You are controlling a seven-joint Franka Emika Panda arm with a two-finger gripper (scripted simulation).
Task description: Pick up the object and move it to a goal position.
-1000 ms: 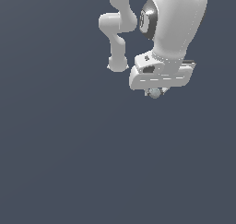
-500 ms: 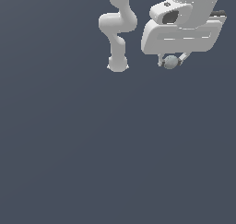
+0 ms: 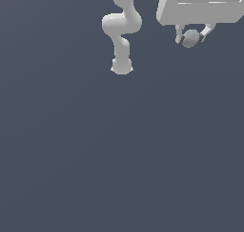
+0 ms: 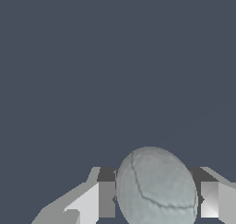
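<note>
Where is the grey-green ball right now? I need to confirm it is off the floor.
The ball sits near the exterior view's upper right, clamped between the fingers of the gripper, to the right of the arm's base.

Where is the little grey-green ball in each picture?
Exterior view: the small pale grey-green matte ball sits near the top, toward the exterior view's right, between the fingers of the white robot gripper.
Wrist view: the ball fills the space between both fingers.
Shared landmark: the gripper's fingers.
</note>
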